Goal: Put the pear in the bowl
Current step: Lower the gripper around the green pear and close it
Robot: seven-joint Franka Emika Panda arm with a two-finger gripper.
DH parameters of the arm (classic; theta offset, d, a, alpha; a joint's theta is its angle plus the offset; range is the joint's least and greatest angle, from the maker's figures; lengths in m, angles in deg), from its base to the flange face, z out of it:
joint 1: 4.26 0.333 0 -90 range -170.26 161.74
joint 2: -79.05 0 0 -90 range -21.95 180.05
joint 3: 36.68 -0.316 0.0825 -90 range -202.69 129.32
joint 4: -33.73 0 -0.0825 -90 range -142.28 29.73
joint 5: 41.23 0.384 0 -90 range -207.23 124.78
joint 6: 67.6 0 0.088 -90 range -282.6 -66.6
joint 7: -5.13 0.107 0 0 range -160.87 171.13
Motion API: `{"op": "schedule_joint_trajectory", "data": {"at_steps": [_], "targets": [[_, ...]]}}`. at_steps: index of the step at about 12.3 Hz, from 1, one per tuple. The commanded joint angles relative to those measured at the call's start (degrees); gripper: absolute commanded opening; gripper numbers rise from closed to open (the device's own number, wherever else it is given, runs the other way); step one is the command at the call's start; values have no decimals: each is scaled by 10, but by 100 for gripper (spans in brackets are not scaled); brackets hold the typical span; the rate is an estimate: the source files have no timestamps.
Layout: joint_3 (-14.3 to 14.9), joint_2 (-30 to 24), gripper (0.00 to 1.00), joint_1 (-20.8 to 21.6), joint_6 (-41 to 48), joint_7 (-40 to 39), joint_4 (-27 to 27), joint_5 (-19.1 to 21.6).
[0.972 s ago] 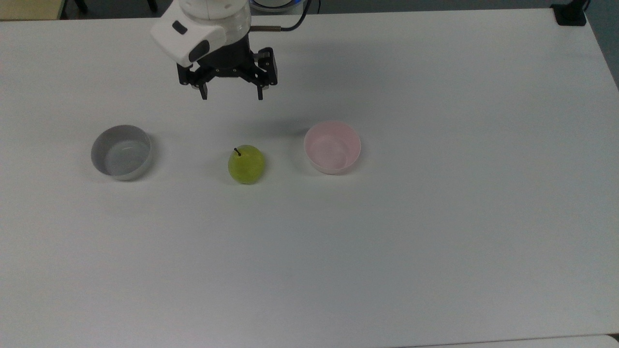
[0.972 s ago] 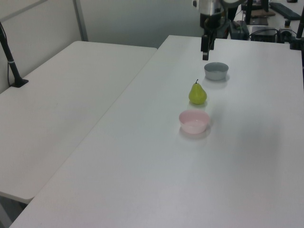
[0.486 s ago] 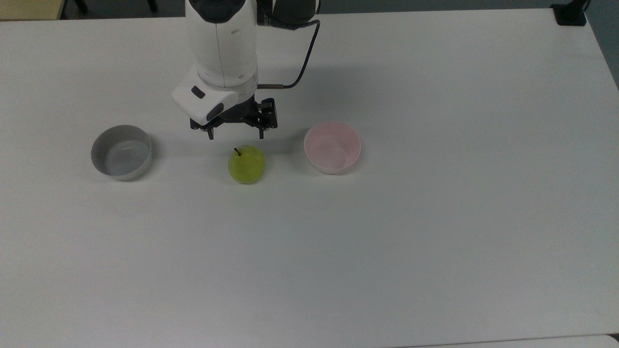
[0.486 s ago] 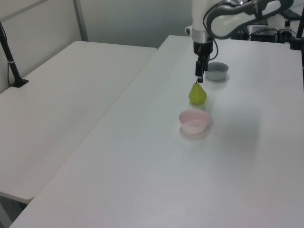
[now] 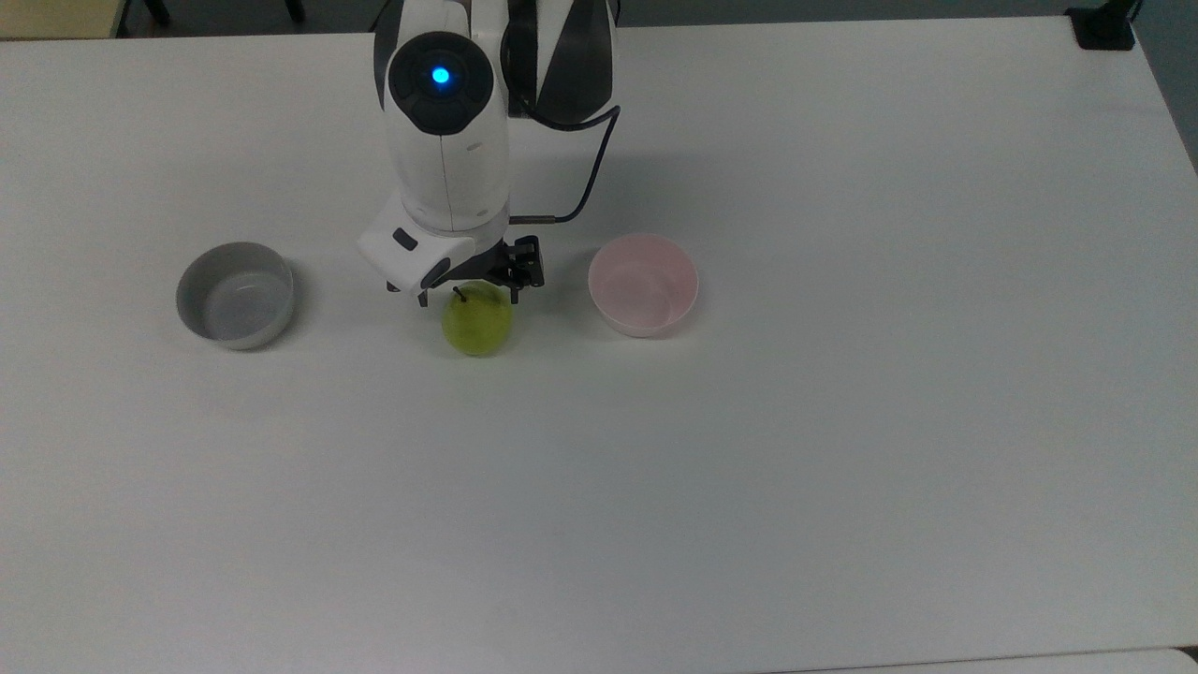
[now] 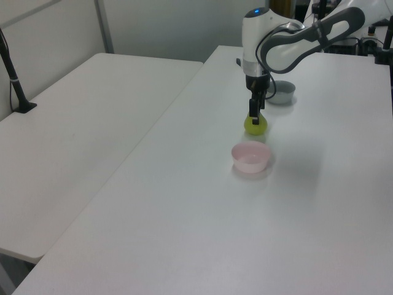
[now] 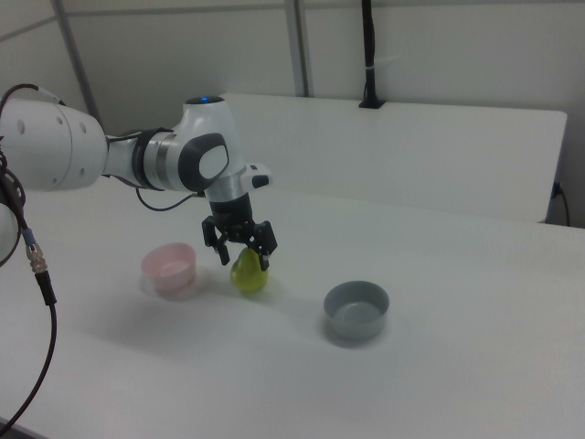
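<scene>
Claw (image 5: 467, 298) sat directly over the pear (image 5: 477, 324), fingers spread and straddling its upper part, not clamped. Pear stood stem-up on the tabletop (image 5: 842, 421), between the grey bowl (image 5: 234, 296) and the pink bowl (image 5: 643, 285). Next looked like straight down.

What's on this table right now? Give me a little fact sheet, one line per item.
fruit: small yellow-green pear with dark stem, standing on the white table
pincer: black two-finger pincer, open, straddling the pear's top
target: pale pink round bowl, empty, at the top view's right of the pear
other: grey round bowl, empty, at the top view's left
</scene>
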Motion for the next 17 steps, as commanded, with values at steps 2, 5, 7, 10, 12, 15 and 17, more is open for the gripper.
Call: {"op": "schedule_joint_trajectory", "data": {"at_steps": [2,5,7,10,12,15,17], "targets": [[1,6,100,8,-35,-2,-15,-8],[1,12,100,9,-61,10,-29,-15],[1,13,100,9,-61,11,-30,-20],[1,12,73,9,-60,11,-29,-20],[1,4,67,10,-50,10,-26,-21],[0,-35,67,10,-6,12,-23,-20],[0,-40,66,10,35,15,7,-19]]}}
